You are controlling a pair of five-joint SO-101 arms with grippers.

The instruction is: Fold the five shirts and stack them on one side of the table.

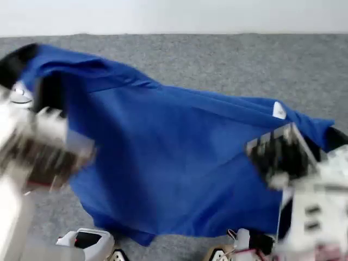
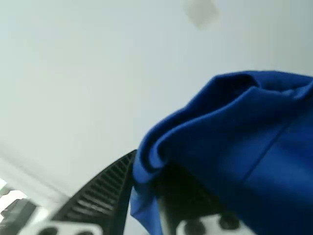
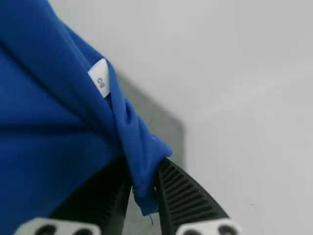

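A large blue shirt (image 1: 174,163) hangs spread above the grey table, held up at two corners between both arms. My left gripper (image 1: 27,76) is at the far left, shut on one bunched corner of the shirt (image 2: 234,147); cloth fills the gap between its jaws (image 2: 146,171). My right gripper (image 1: 329,138) is at the right, shut on the other corner (image 3: 49,122), with a fold of cloth pinched between its ribbed fingers (image 3: 143,188). A small white label (image 3: 100,78) sits on the shirt near that grip (image 1: 279,110).
The grey table surface (image 1: 244,65) runs back to a white wall (image 1: 174,16). The arm bases (image 1: 87,242) (image 1: 239,250) stand at the front edge, under the shirt's lower hem.
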